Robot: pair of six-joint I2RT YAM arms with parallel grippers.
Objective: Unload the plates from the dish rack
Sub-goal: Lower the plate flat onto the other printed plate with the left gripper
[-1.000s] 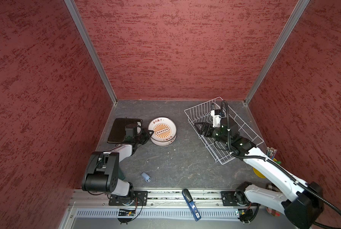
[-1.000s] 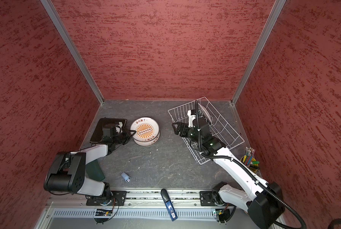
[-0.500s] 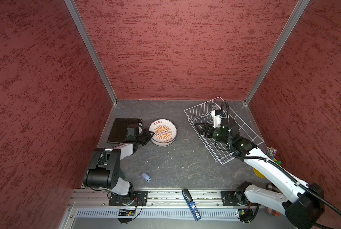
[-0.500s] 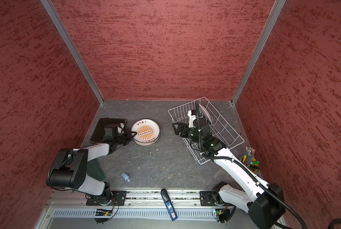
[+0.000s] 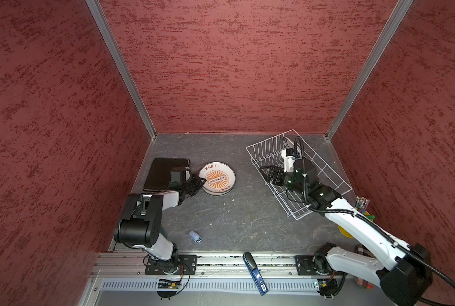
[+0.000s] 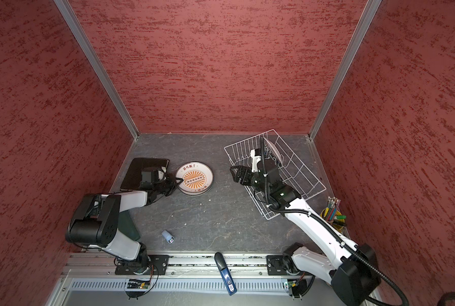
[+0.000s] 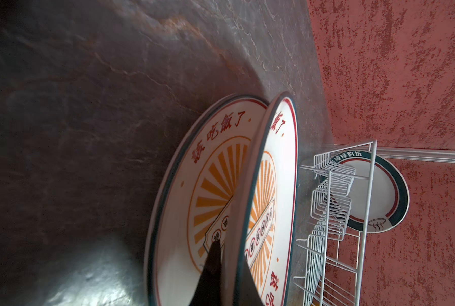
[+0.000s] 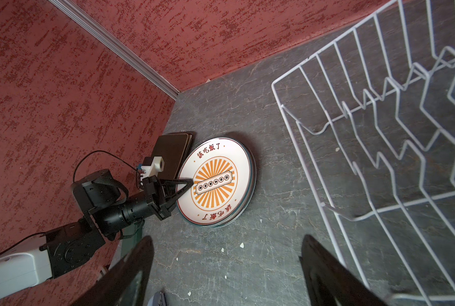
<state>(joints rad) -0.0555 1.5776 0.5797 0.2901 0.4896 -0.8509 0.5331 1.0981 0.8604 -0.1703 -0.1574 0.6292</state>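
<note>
Two round white plates with orange sunbursts [image 5: 217, 178] [image 6: 194, 178] [image 8: 215, 180] lie stacked at the left of the dark floor. My left gripper [image 5: 201, 181] [image 6: 180, 181] [image 7: 230, 275] is shut on the near rim of the upper one [image 7: 271, 185], which is tilted a little above the lower one [image 7: 194, 185]. A dark brown square plate [image 5: 163, 172] [image 6: 139, 171] [image 8: 172, 151] lies flat beside them. The white wire dish rack [image 5: 268, 139] [image 6: 247, 148] [image 8: 353, 106] holds a teal-rimmed plate [image 7: 380, 196] [image 6: 272, 148] upright at its far end. My right gripper [image 5: 266, 174] [image 6: 234, 173] [image 8: 226, 265] hangs open and empty over the rack's left edge.
Red walls close in the back and both sides. A small blue-grey object [image 5: 194, 236] lies near the front. A blue-handled tool [image 5: 255, 273] rests on the front rail. A yellow cup of pens [image 6: 332, 214] stands right of the rack.
The sunburst plate held by my left gripper has come down closer to the plate beneath it. My right arm has barely moved.
</note>
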